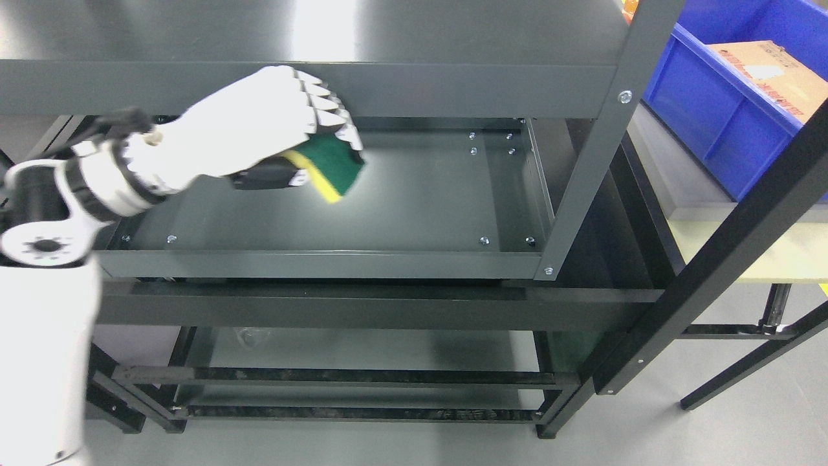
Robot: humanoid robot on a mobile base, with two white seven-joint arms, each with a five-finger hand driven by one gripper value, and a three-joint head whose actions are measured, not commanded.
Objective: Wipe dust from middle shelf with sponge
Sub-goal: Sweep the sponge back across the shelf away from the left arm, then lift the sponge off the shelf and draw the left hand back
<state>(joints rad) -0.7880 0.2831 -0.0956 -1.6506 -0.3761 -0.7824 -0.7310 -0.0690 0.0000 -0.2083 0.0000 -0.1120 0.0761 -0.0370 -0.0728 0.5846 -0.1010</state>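
A green sponge (333,165) with a yellow layer is clasped in the left robot hand (259,123), partly hidden by its white fingers (326,103), over the smooth dark metal middle shelf (414,207). Far to its right, a blue plastic bin (718,110) is cut off, its cardboard box (776,74) bearing unreadable print.

Dark grey metal rack, three tiers. Middle shelf (414,213): lipped tray, bolt heads at corners, sponge (335,169) green-over-yellow over its middle area, contact with the surface unclear. Top shelf (453,32) bare where visible. Bottom shelf (362,353) in shadow.
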